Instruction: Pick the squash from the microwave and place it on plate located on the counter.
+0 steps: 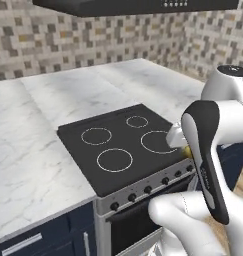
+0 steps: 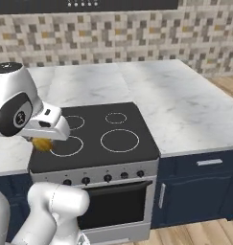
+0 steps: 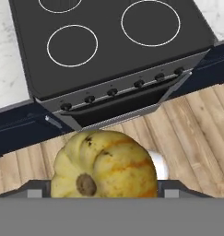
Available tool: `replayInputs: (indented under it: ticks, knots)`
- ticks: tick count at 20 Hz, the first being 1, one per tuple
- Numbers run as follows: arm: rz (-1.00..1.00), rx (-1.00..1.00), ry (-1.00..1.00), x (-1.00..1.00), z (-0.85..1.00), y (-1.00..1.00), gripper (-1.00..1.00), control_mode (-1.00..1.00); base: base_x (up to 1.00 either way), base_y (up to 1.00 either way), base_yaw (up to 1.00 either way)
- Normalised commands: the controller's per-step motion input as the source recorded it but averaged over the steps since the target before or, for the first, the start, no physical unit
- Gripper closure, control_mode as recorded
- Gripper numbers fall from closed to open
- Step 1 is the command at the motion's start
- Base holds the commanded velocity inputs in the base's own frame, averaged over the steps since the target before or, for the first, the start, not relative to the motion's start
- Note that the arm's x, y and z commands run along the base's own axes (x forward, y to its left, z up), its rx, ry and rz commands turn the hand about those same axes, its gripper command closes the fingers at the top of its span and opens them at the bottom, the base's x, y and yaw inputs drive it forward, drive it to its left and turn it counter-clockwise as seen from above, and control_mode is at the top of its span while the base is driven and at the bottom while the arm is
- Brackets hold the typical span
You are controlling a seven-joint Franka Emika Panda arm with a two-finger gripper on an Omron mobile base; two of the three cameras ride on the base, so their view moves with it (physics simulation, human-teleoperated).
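Left base view: the arm folds up from the lower right, its hand over the front right edge of the black stove point(image 1: 120, 145), a sliver of the squash point(image 1: 185, 151) peeking out.

Right base view: the squash point(image 2: 41, 143) hangs beneath the hand.

Hand view: the gripper point(image 3: 104, 191) apparently pinches the squash point(image 3: 104, 166); 2 fingertips barely show.

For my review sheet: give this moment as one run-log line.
stage: carrying | gripper: shut on squash | position: above the stove front edge | plate: not yet reached
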Motion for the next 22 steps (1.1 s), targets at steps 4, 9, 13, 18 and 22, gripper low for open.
replayInputs:
  ticks: [4,9,13,18,22]
  knots:
    - [0.00,0.00,0.00,0.00,0.00,0.00,1.00,1.00,0.36,-1.00,-0.07]
    - [0.00,0.00,0.00,0.00,0.00,0.00,1.00,1.00,0.48,-1.00,-0.36]
    - [0.00,0.00,0.00,0.00,0.00,0.00,1.00,1.00,0.47,-1.00,-0.34]
    - [0.00,0.00,0.00,0.00,0.00,0.00,1.00,1.00,0.12,-0.89,-0.68]
    - [0.00,0.00,0.00,0.00,0.00,0.00,1.00,1.00,0.00,-0.61,-0.79]
